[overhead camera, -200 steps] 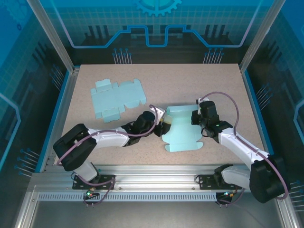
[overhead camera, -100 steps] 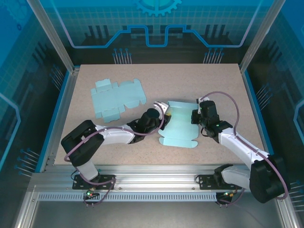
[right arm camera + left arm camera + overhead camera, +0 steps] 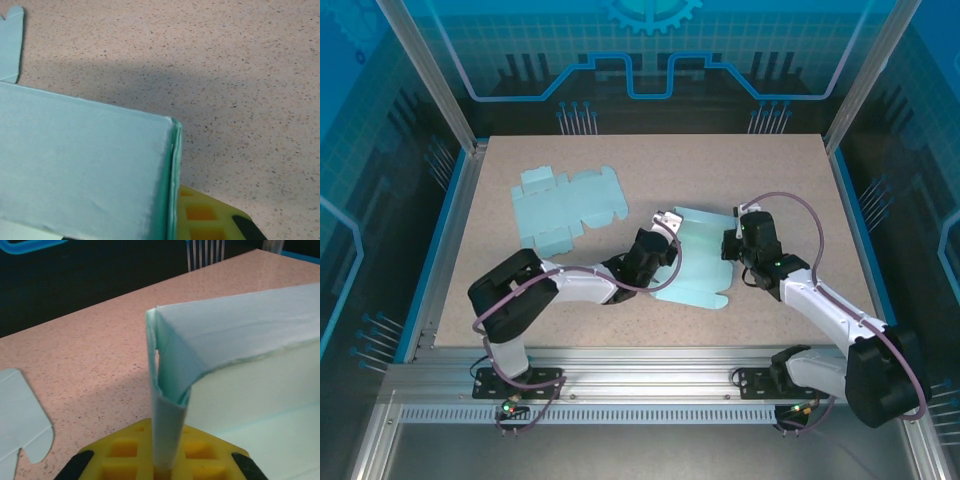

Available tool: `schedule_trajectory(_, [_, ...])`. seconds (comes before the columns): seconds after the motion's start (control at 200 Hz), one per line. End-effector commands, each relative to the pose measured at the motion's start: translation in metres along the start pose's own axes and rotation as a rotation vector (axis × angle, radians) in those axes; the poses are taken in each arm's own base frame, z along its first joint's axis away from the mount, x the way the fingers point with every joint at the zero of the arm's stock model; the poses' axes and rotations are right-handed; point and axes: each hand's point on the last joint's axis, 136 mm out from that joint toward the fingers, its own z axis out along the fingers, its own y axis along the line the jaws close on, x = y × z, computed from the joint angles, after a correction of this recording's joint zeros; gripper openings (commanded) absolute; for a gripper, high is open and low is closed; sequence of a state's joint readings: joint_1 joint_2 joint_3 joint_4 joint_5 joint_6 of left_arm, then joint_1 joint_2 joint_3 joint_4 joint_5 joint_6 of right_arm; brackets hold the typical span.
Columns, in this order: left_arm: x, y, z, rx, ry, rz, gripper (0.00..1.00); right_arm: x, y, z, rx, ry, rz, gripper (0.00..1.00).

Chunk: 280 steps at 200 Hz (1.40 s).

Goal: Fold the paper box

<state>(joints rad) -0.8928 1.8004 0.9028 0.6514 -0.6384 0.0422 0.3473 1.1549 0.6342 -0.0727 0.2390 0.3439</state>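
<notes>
Speckled beige tabletop (image 3: 790, 180), set inside a blue-panelled enclosure with metal posts.

1. Near edge: metal rail (image 3: 650, 385) carrying both arm bases, left and right.

2. Left gripper (image 3: 663, 234), just short of the tabletop's middle. It is pressed together on a narrow upright flap (image 3: 167, 390) at the left end of the paper box (image 3: 698, 265). In the left wrist view the flap drops straight between the yellow pads (image 3: 125, 455).

3. Paper box, pale blue-green, partly raised, around the tabletop's middle and slightly toward the right edge, between the two grippers.

4. Right gripper (image 3: 730, 248), pinching the box's right wall, with the wall's edge meeting a yellow pad (image 3: 200, 212).

5. Flat paper cut-out (image 3: 565, 205), unfolded, toward the far left corner, well apart from the box.

Handling note (a judgement): the step looks like standing the end flap up along its crease. The right grip should hold firm as an anchor while the left turns the flap about the crease without dragging the box. Thin card buckles if pulled sideways.

Not legible: how deep each wall sits between the pads, the box's crease lines and tabs under the arms, and whether its base lies flat.
</notes>
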Motion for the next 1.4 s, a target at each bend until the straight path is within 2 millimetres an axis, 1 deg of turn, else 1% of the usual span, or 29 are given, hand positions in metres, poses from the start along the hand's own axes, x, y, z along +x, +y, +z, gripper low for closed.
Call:
schedule_trajectory(0.0, [-0.037, 0.023, -0.002, -0.162, -0.114, -0.080, 0.06, 0.005, 0.008, 0.000, -0.027, 0.022, -0.022, 0.00])
schedule_trajectory(0.105, [-0.035, 0.045, -0.006, -0.311, -0.104, -0.145, 0.01, 0.005, 0.005, 0.000, -0.007, 0.029, -0.019, 0.00])
schedule_trajectory(0.175, [-0.031, 0.050, -0.010, -0.333, -0.102, -0.222, 0.01, 0.004, 0.000, 0.000, 0.029, 0.034, -0.013, 0.00])
schedule_trajectory(0.275, [-0.026, 0.049, -0.016, -0.312, -0.094, -0.335, 0.02, 0.003, -0.002, 0.001, 0.053, 0.047, -0.005, 0.00])
schedule_trajectory(0.395, [-0.027, 0.044, -0.026, -0.303, -0.091, -0.397, 0.01, 0.001, -0.001, 0.002, 0.086, 0.067, -0.010, 0.00])
schedule_trajectory(0.455, [-0.024, 0.041, -0.030, -0.279, -0.077, -0.441, 0.00, 0.001, 0.002, 0.002, 0.098, 0.075, -0.019, 0.00])
schedule_trajectory(0.545, [-0.018, 0.035, -0.036, -0.214, -0.045, -0.501, 0.00, -0.002, 0.008, 0.000, 0.093, 0.068, -0.027, 0.06])
schedule_trajectory(0.65, [-0.011, 0.031, -0.044, -0.172, 0.028, -0.508, 0.00, -0.005, 0.012, -0.002, 0.071, 0.057, -0.022, 0.13])
schedule_trajectory(0.785, [-0.005, 0.037, -0.058, -0.158, 0.079, -0.501, 0.00, 0.003, 0.016, -0.003, 0.044, 0.074, -0.013, 0.23])
schedule_trajectory(0.86, [-0.005, 0.040, -0.066, -0.152, 0.089, -0.496, 0.00, 0.008, 0.018, -0.004, 0.031, 0.082, -0.010, 0.25])
schedule_trajectory(0.991, [-0.007, 0.044, -0.073, -0.153, 0.105, -0.488, 0.00, 0.014, 0.017, -0.008, 0.040, 0.090, -0.027, 0.24])
schedule_trajectory(1.081, [-0.007, 0.047, -0.076, -0.152, 0.106, -0.496, 0.00, 0.017, 0.013, -0.013, 0.072, 0.094, -0.049, 0.28])
schedule_trajectory(1.201, [-0.011, 0.047, -0.079, -0.141, 0.105, -0.499, 0.00, 0.022, 0.011, -0.018, 0.078, 0.093, -0.053, 0.29])
schedule_trajectory(1.396, [-0.016, 0.045, -0.080, -0.133, 0.116, -0.494, 0.00, 0.030, 0.019, -0.024, 0.023, 0.093, -0.063, 0.35])
